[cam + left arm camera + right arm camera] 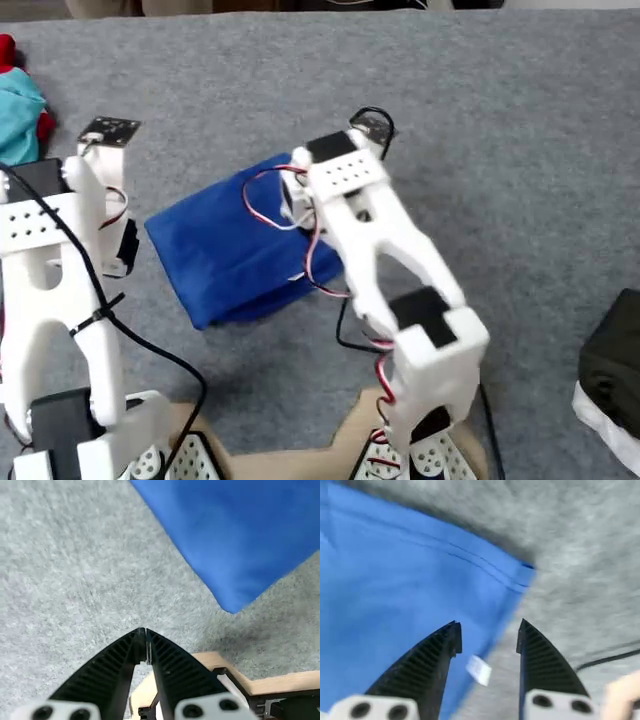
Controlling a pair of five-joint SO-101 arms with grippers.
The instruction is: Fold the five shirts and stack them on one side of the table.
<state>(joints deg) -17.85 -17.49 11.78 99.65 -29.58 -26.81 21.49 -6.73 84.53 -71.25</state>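
Blue shirt [225, 250]: folded into a rough rectangle, flat on the counter [500, 120] near its middle, between the two arms, turned at an angle.
Left hand [145, 632]: clenched, fingers [120, 660] pressed tip to tip with nothing between them. Over bare grey counter just beside a corner of the blue shirt, apart from it.
Right hand [489, 625]: released, fingers spread. Hangs over the stitched edge of the blue shirt, one finger above the cloth, the other above grey counter. Cannot tell if it touches.
White tag [479, 670]: small, at the shirt's edge, between the right hand's fingers.
Teal cloth [20, 110]: bunched at the far left edge of the counter, a bit of red cloth [8, 48] against it.
Dark bundle [612, 355]: at the right edge, near side, something white under it.
Wooden board [215, 659]: light wood at the near edge, under the arm bases.
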